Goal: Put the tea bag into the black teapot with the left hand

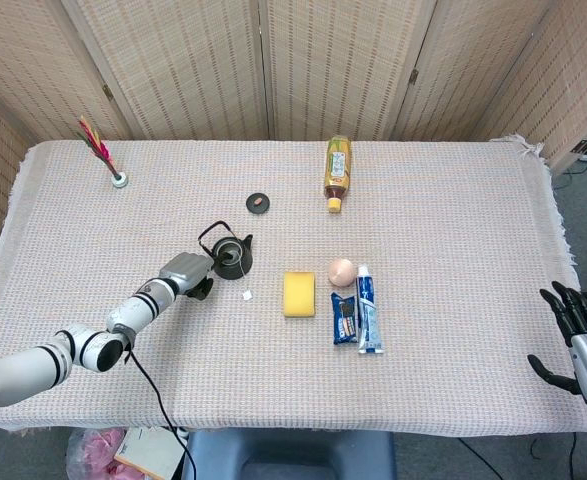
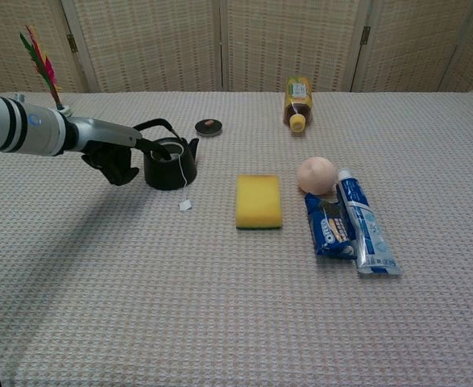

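The black teapot (image 1: 232, 258) (image 2: 170, 164) stands lidless left of the table's middle. A white string (image 2: 185, 173) hangs over its rim down to a small white tag (image 1: 246, 295) (image 2: 185, 205) on the cloth; the tea bag itself is hidden inside the pot. My left hand (image 1: 189, 273) (image 2: 114, 156) is just left of the pot, holding nothing, one finger (image 2: 146, 146) stretched over the rim into the pot and the others bent downward. My right hand (image 1: 579, 337) hangs off the table's right edge in the head view, fingers apart and empty.
The teapot's round lid (image 1: 259, 203) (image 2: 209, 126) lies behind the pot. A yellow sponge (image 2: 259, 200), an egg (image 2: 316, 174), a toothpaste tube (image 2: 365, 228) and a blue packet (image 2: 329, 226) lie to the right. A bottle (image 2: 297, 100) lies at the back, a feathered shuttlecock (image 1: 104, 157) far left.
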Tool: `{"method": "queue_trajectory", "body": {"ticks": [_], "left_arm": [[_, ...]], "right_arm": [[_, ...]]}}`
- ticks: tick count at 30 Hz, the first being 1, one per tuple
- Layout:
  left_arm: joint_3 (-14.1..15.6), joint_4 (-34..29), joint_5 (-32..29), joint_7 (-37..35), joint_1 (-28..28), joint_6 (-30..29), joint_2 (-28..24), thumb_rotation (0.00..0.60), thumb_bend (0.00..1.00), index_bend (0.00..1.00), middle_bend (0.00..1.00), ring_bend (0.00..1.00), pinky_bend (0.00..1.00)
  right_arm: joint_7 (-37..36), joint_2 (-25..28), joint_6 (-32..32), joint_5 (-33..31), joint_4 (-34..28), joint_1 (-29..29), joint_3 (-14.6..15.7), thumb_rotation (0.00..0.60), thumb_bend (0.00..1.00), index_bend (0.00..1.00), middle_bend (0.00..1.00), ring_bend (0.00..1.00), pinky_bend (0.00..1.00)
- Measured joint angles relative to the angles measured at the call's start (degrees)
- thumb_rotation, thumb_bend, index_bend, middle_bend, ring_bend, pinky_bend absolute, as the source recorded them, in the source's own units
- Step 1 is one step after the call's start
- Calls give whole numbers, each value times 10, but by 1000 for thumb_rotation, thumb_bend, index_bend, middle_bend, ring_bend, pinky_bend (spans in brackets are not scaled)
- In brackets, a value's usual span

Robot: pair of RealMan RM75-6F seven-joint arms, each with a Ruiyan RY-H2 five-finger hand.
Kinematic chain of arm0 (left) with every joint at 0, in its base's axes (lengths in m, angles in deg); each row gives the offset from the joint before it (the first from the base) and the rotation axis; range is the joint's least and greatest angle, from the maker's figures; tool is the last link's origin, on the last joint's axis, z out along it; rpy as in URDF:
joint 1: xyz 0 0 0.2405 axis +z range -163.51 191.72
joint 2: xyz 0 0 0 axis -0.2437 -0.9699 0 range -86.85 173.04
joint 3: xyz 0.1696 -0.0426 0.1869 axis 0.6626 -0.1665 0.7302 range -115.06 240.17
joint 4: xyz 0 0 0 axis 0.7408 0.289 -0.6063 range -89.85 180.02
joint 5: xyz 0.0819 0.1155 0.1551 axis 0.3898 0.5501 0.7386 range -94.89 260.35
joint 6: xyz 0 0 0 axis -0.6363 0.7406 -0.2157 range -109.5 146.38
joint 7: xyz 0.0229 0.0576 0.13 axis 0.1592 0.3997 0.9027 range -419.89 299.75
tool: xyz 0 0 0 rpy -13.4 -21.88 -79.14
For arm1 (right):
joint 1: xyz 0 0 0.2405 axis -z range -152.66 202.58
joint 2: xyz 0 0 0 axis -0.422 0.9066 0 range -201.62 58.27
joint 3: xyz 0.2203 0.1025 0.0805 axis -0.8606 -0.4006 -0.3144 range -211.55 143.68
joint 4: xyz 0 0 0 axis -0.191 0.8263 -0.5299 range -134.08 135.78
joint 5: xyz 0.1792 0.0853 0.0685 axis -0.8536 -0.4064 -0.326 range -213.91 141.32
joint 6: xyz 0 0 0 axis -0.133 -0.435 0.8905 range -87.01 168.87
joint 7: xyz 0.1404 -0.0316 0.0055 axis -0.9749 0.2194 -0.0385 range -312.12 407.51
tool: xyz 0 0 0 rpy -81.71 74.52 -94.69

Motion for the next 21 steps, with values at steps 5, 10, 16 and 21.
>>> {"method": "queue_trajectory", "body": {"ticks": [5,10,16,21], "left_arm": [[-9,12,21,-17,4,6,5,600,772,0,1000,1000,1000],[-18,-10,37,-20,7,-8,-8,600,772,0,1000,1000,1000],[-23,-72,46,-11,15,-40,-42,600,753,0,1000,1000,1000],[-24,-164,61,12,34,-101,-94,600,647,0,1000,1000,1000]], "right_arm": [[-1,0,5,-6,2,-1,-2,600,186,0,0,0,0],[-5,2,6,-4,3,-2,-1,600,186,0,0,0,0],[-9,3,-9,9,2,4,2,600,186,0,0,0,0],[-12,4,-21,22,3,9,7,600,186,0,0,0,0]]}}
